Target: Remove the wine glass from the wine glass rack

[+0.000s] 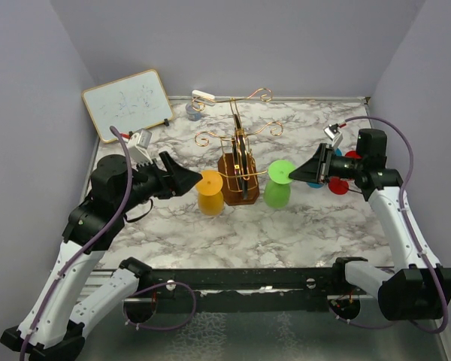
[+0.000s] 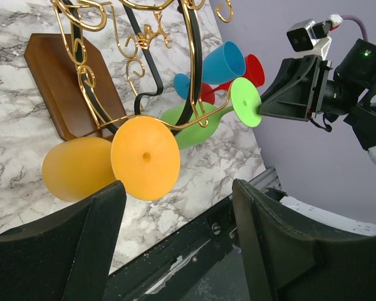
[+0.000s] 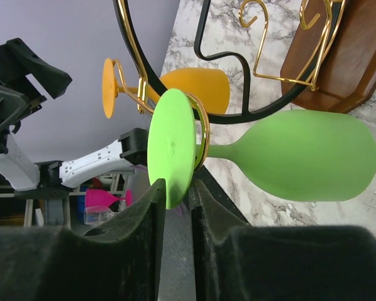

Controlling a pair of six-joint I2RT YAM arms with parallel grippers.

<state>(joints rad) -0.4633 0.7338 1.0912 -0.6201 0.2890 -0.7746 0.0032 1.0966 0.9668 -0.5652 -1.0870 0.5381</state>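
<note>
Now, right hand [image 3: 177, 185] closing on green wine glass [image 3: 307, 153] foot; left hand [image 2: 178, 185] wide apart.

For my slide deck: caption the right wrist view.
The right end effector is closing on the foot of the green wine glass hanging on the wine glass rack.

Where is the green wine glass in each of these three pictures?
Top external: the green wine glass sits just right of centre, beside the rack's wooden base.
Left wrist: the green wine glass is mid-frame, behind the orange glass; wooden base upper left.
Right wrist: the green wine glass fills centre and right; wooden base top right.
Shared landmark: the wooden base.
</note>
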